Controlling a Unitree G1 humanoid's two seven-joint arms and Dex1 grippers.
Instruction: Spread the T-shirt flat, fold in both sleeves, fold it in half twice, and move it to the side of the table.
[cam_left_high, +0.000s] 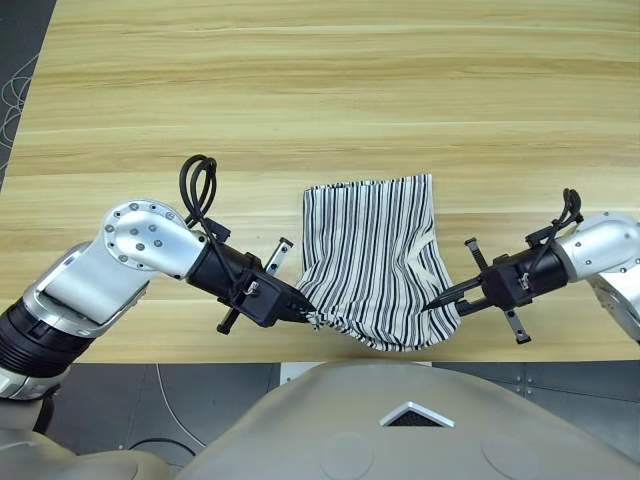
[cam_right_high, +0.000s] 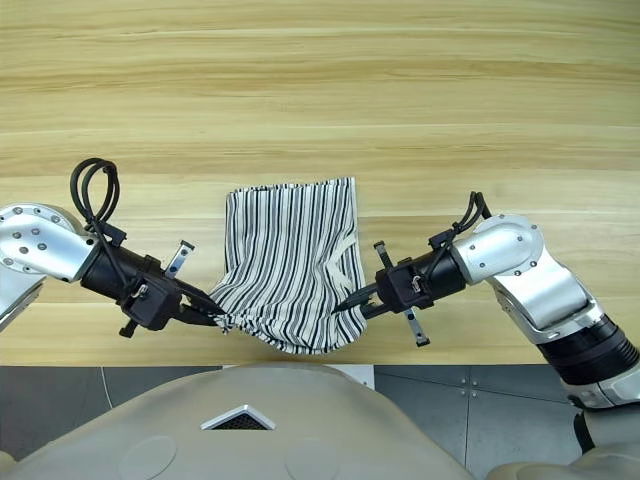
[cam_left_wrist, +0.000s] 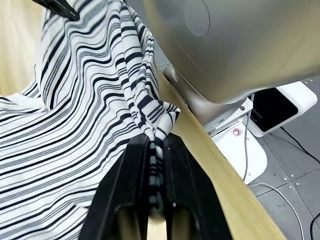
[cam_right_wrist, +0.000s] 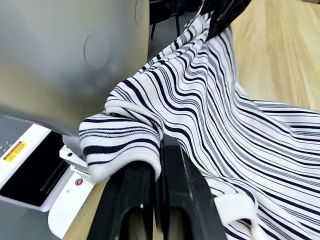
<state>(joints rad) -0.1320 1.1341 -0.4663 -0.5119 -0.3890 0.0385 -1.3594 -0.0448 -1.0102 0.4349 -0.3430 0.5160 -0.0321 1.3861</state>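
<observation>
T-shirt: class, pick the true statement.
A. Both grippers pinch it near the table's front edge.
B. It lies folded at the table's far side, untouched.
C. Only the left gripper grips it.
A: the left gripper and right gripper each clamp a bunch of the striped T-shirt by the front edge of the table.

The T-shirt (cam_left_high: 370, 260) is showing narrow black and white stripes of uneven width. The table (cam_left_high: 320, 90) is showing pale yellow wood with fine grain lines, while the left gripper (cam_left_high: 308, 313) and right gripper (cam_left_high: 430, 303) are appearing black.
</observation>
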